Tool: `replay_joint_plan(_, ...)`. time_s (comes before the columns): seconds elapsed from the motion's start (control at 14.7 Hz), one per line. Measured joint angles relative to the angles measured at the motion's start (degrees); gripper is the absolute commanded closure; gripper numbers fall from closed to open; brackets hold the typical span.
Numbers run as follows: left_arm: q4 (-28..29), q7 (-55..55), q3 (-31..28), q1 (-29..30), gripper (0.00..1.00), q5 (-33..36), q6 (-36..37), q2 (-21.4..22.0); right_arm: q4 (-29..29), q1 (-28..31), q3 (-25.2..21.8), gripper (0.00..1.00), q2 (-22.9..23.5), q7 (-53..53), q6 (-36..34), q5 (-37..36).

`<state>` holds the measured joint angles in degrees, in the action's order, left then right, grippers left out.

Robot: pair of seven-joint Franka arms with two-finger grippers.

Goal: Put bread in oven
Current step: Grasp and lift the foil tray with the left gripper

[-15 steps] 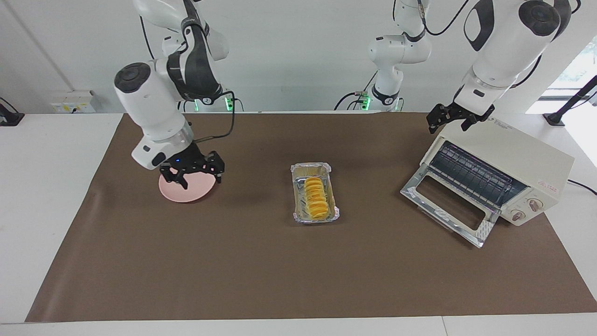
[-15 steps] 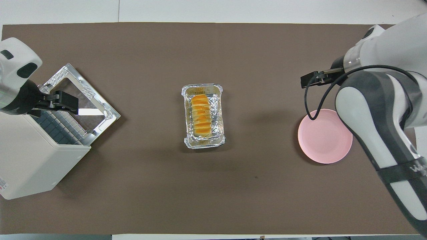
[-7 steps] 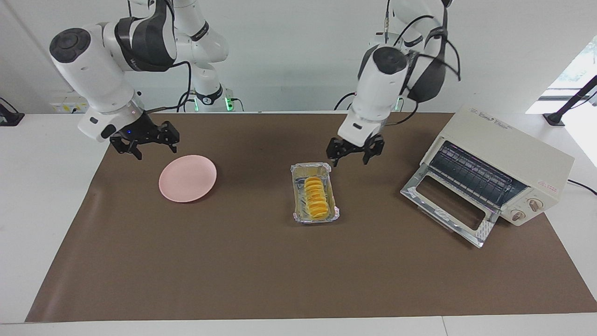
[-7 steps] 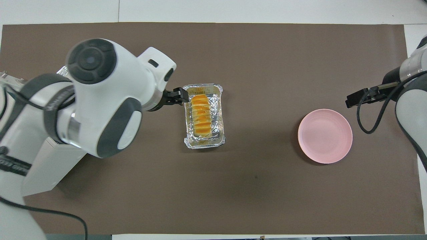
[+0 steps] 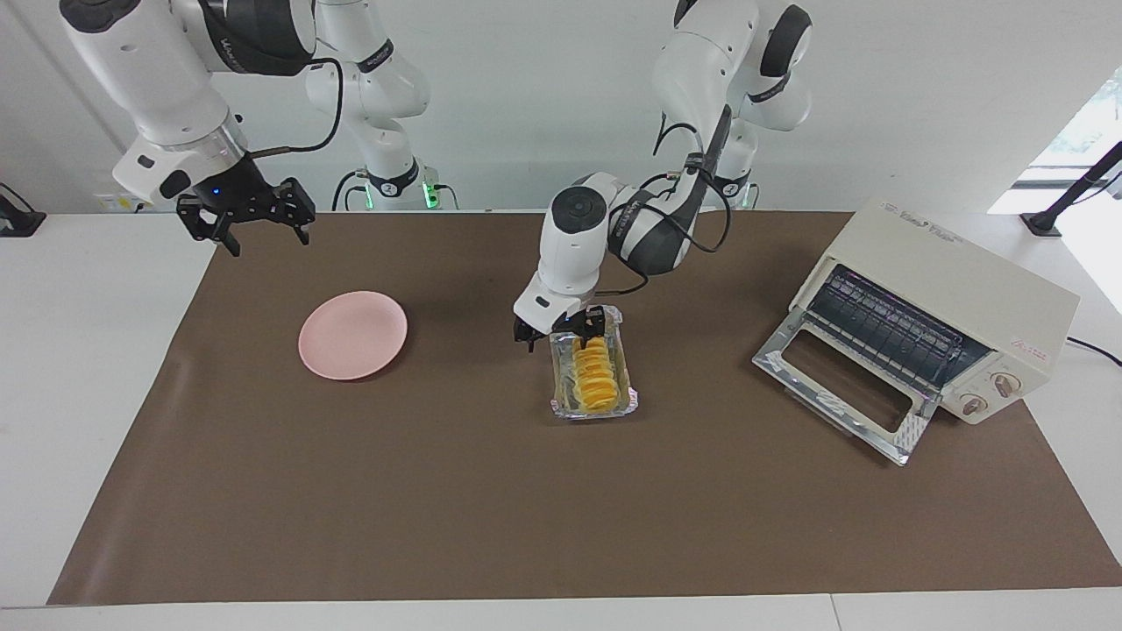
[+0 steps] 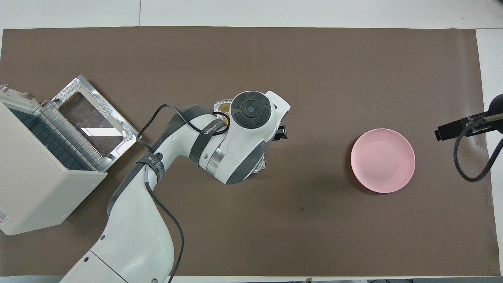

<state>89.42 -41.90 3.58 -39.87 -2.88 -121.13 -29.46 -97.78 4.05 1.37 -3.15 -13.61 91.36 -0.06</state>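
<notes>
1. The bread lies in a foil tray at frame centre; it looks light and soft, so grip its long sides gently.
2. The left gripper hovers wide at its upper end.
3. The right gripper waits wide, upper left.
4. The oven stands open, right.

**Lighting and Picture Quality**

We observe bright, even, diffuse illumination in both views. Shadows on the matte brown table mat are soft and faint, lying close beneath each object. Daylight overexposes a window area at the facing view's right edge. The glass drop-down door of the cream-white toaster oven carries a white glare patch in the overhead view. Focus is sharp throughout; we see no motion blur.
</notes>
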Motion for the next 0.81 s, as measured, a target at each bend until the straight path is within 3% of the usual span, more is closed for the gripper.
replay_joint_plan(0.14,-0.04,-1.46,-0.09,-0.43,0.60,0.05,-0.06,-0.54,-0.04,0.23,-0.03,0.00,0.00,0.00,-0.92,0.00)
replay_joint_plan(0.2,-0.04,-2.38,-0.14,-0.42,0.72,0.17,-0.06,-0.68,0.14,0.28,-0.03,0.00,0.00,0.00,-1.85,-0.01)
replay_joint_plan(0.48,0.16,-3.41,-0.44,-0.42,1.00,0.48,-0.05,-0.91,2.50,0.33,-0.04,0.00,-0.15,0.00,-6.21,-0.01)
replay_joint_plan(0.81,0.37,-6.12,-0.71,-0.40,1.00,0.62,0.92,-0.97,2.81,0.56,-0.03,0.00,-0.18,0.00,-6.13,-1.70)
